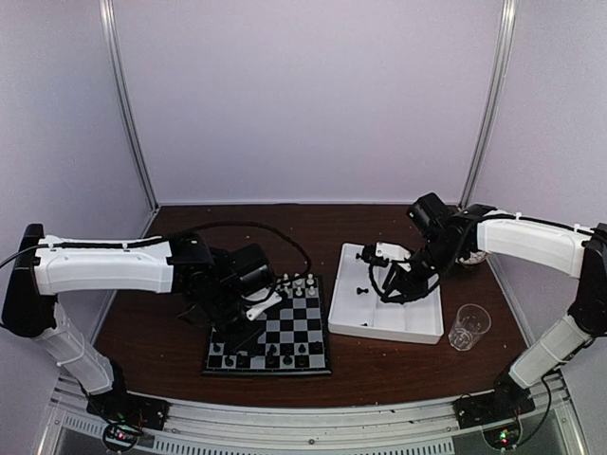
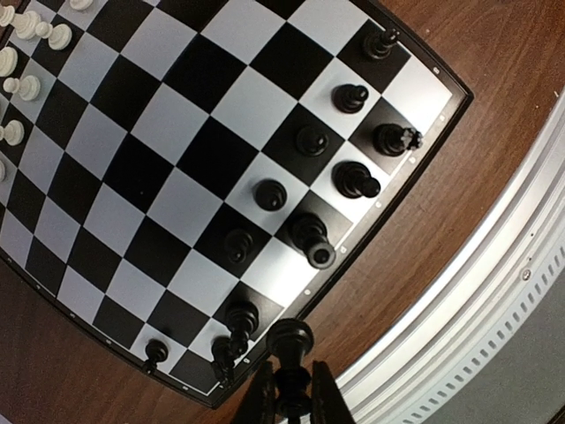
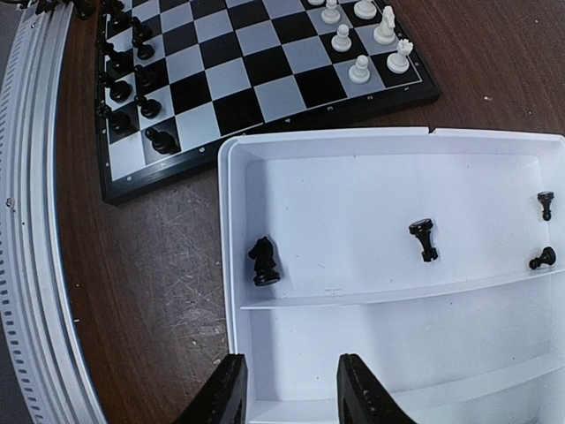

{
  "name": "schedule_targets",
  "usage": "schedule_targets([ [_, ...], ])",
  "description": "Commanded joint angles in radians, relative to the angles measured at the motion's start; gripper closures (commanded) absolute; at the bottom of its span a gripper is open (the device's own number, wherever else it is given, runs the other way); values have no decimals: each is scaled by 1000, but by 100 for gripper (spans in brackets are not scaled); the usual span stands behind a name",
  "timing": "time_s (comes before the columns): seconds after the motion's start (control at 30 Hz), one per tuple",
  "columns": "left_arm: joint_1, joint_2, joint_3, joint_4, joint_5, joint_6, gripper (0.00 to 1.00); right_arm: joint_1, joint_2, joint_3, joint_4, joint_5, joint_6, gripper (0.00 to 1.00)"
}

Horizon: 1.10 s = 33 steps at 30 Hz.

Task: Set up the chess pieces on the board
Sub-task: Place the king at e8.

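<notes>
Black chess piece (image 2: 291, 340) clamped in left tool (image 2: 291, 382) points base-first toward board (image 2: 168, 190); right tool (image 3: 287, 378) apart.

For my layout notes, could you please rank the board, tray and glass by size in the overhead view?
1. Board and tray: about equal, too close to rank.
2. Glass: clearly the smallest.

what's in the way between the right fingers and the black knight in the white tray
No piece is. The right fingers stand open over the tray, and the black knight sits in the next compartment, by the wall. Only the low divider runs between them.
</notes>
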Motion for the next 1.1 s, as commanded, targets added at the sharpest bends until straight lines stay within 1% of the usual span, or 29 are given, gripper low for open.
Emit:
schedule_targets([
  [0.0,0,22,-17,68,-6,-18,96,-2,-5,-12,8,9,-10,62],
  [0.6,0,106,-33,112,-8,-15,96,-1,1,-15,6,8,-11,62],
  [1.07,0,139,-40,123,-10,-6,96,-2,3,-14,4,5,-11,62],
])
